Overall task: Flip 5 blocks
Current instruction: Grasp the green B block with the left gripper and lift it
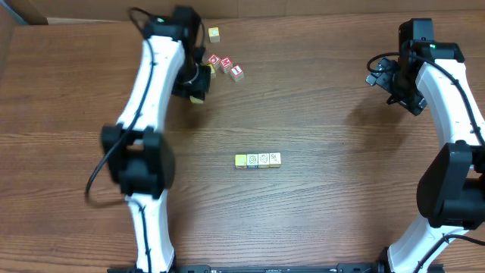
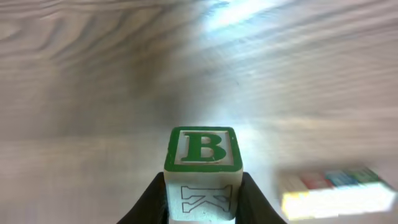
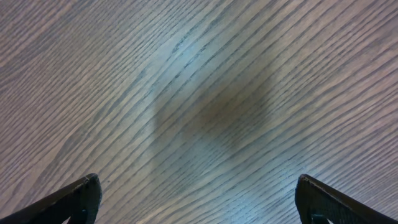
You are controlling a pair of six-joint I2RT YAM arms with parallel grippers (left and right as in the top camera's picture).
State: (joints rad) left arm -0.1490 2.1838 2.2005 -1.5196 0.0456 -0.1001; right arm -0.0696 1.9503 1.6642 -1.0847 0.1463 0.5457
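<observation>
A block (image 2: 203,149) with a green "B" face and an outlined "K" on its near side sits between the fingers of my left gripper (image 2: 203,200), which is shut on its two sides above the table. In the overhead view this left gripper (image 1: 197,85) is left of the table's middle, beside the red cubes, with the held block (image 1: 198,97) showing below it. Several more blocks (image 1: 258,160) lie in a tight row at the table's middle. My right gripper (image 3: 199,202) is open over bare wood at the far right (image 1: 384,76).
Three red-faced cubes (image 1: 226,64) lie just right of the left gripper, and a yellow cube (image 1: 214,33) sits further back. A blurred group of cubes (image 2: 339,186) shows low right in the left wrist view. The table's left rear edge (image 1: 15,30) is close to the left arm.
</observation>
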